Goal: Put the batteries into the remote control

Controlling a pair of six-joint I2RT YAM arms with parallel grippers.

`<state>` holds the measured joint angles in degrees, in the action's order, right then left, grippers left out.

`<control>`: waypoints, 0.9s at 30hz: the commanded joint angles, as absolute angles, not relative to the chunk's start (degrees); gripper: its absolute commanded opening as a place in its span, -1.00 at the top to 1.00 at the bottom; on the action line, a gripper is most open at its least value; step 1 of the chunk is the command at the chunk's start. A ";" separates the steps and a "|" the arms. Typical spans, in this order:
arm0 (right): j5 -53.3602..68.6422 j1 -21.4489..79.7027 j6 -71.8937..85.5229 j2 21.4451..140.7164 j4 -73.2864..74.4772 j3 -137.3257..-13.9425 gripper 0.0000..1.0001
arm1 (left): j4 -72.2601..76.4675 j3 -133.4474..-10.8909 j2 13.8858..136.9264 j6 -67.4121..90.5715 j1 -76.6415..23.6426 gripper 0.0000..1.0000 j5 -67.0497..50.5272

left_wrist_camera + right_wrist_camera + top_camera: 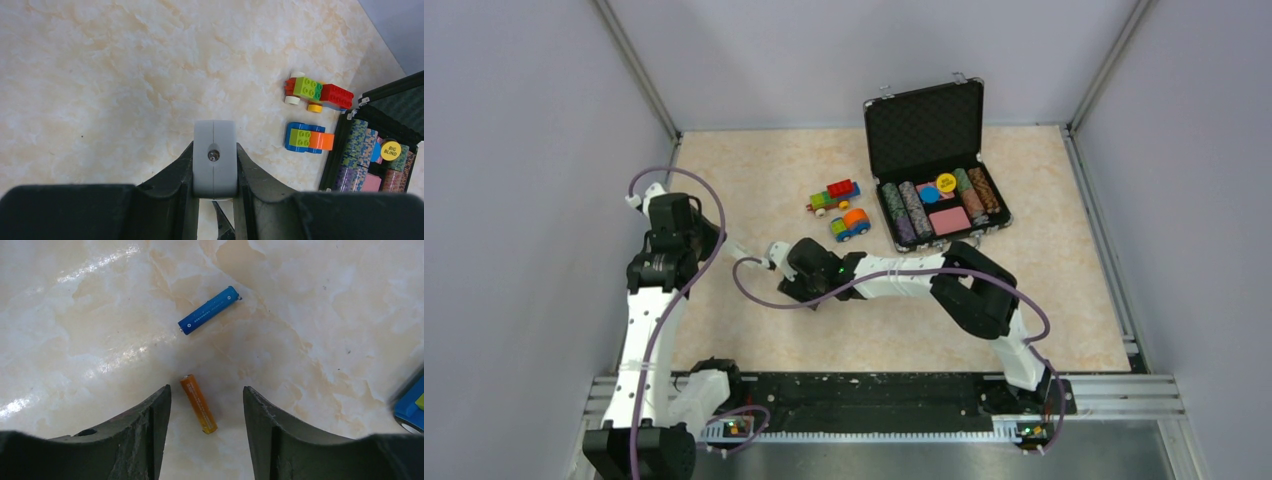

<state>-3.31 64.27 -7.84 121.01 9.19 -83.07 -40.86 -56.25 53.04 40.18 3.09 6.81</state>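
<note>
Lab robot cell, plain grey walls [514, 150], aluminium framing [636, 72], marble-pattern tabletop [754, 170], mounting rail [874, 390] at near edge.

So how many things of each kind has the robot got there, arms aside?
Batteries: 2, blue battery and orange battery
Toy vehicles: 2, long toy and short toy
Remote control: 1
Chip case: 1
Total: 6

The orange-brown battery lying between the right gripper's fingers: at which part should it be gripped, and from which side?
Grip the small orange-brown cylindrical battery at mid-body, coming down from above at a slant. It lies flat on the marbled table, so its long sides and ends are free. The open right gripper has one finger at each side; the blue battery lies apart.
</note>
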 commanded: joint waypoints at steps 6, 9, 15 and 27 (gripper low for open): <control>1.02 64.71 -7.87 120.72 19.84 -84.38 0.19 | -36.51 -56.07 52.61 38.60 3.69 1.00 4.68; 1.36 64.72 -7.15 121.19 20.97 -84.42 0.39 | -35.88 -55.44 52.43 38.72 3.77 1.00 3.40; 0.18 64.74 -5.49 119.90 20.53 -83.52 0.75 | -34.71 -53.96 51.81 38.64 3.78 1.00 1.74; 0.62 60.71 6.99 97.46 8.61 -69.84 0.81 | -20.43 -49.28 49.84 33.25 3.75 1.00 -16.34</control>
